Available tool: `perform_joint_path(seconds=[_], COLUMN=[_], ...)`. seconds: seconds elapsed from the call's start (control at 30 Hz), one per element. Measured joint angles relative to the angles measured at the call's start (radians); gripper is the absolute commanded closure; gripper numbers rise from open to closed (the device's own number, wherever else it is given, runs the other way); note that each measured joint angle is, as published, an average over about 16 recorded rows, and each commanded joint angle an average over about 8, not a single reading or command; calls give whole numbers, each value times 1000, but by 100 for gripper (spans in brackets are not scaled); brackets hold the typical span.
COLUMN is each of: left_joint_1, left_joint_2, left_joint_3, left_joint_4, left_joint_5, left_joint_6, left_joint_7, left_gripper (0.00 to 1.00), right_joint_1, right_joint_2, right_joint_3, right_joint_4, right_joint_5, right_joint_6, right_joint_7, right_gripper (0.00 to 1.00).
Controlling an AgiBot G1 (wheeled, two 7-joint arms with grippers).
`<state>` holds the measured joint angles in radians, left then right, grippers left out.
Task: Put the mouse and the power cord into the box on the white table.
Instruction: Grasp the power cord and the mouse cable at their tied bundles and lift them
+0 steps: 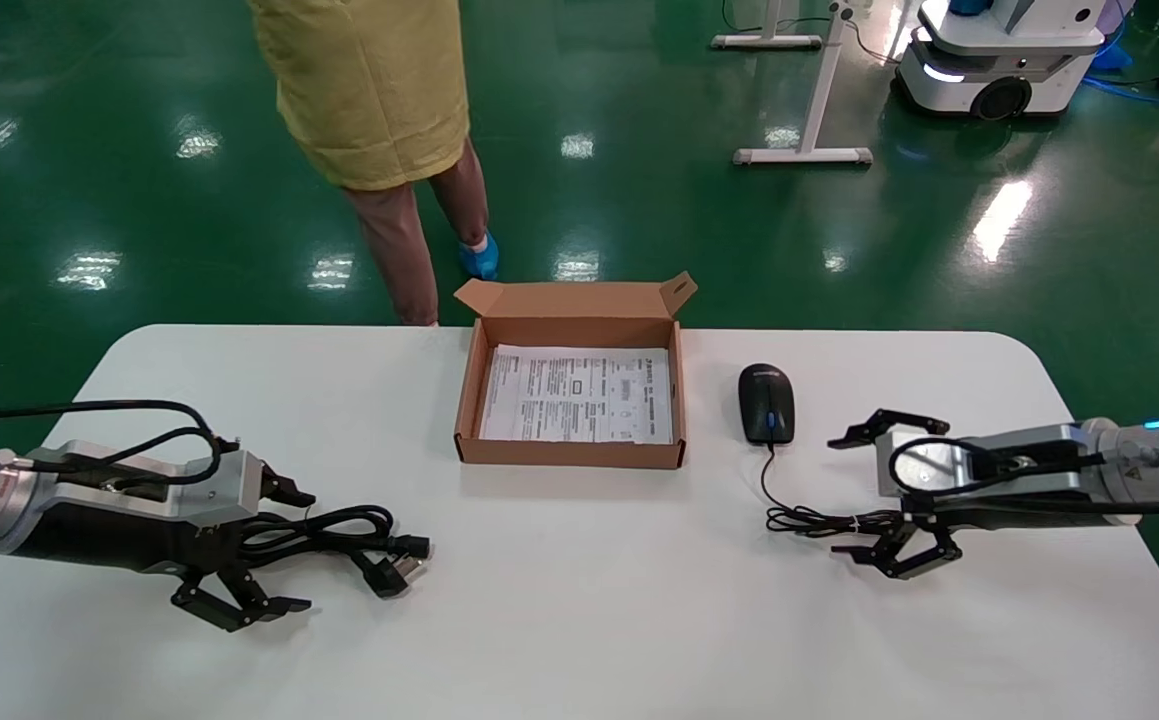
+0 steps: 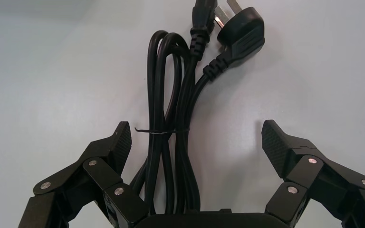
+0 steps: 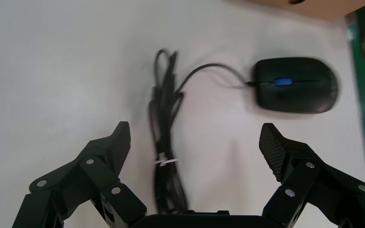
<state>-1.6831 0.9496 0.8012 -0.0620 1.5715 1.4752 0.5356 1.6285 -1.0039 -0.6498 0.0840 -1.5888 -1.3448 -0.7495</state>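
I've got my left gripper with jaws spread wide and empty straddling the power cord lengthwise on the tabletop, right gripper equally open over the mouse wire (box sits between them).

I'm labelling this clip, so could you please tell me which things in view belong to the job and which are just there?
Job:
mouse
cord
box
table
left hand, open over the cord
right hand, open over the mouse's wire

Just there:
person
other robot
white stand
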Motion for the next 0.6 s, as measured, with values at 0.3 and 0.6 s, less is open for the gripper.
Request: perform_joint_path(seconds=[0.3,0.6], left_joint_1=[3,5], left_joint_2=[7,9], left_joint_3=[-5,-6], left_joint_4=[36,48], left_joint_5=[-7,-9], left_joint_6=[5,7], left_joint_7=[22,29], left_gripper=[66,100], right_joint_1=[1,0], right_joint_2=[-7,-8], right_joint_3=[-2,4], right_joint_4=[-46,-66], right_joint_5=[-4,3], right_joint_6=[24,44], right_joint_7=[-20,-22], right_gripper=[65,100])
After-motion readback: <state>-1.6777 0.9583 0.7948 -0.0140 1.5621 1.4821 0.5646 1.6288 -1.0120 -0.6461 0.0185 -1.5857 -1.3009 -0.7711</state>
